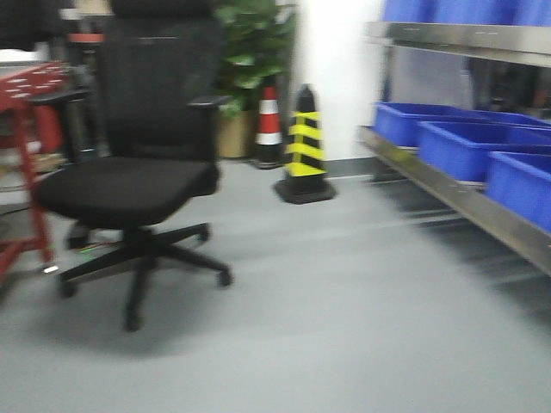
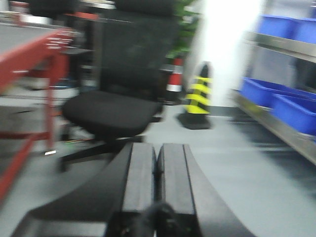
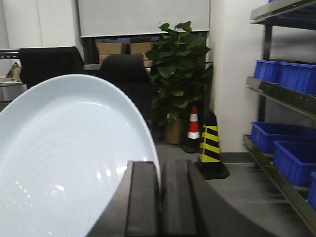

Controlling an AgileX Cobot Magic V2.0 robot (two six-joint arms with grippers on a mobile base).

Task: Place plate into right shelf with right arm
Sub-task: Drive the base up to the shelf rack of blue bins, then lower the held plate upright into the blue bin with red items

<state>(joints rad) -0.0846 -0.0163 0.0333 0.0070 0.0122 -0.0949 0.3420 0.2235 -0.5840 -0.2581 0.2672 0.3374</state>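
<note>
A black office chair (image 1: 142, 163) stands on a pale grey floor (image 1: 344, 327) beside a red-framed counter (image 1: 21, 129). Behind it, a black-and-yellow striped cone (image 1: 304, 146) and a red-and-white cone (image 1: 269, 125) sit near a leafy potted plant (image 1: 250, 52) against a brightly lit white wall (image 1: 336, 77).

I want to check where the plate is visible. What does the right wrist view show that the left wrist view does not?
Only the right wrist view: the plate, gripped at its rim by the right gripper. Only the left wrist view: the red-framed table and the left gripper, closed on nothing. Both: the black-and-yellow cone, the steel right shelf and its blue bins.
</note>
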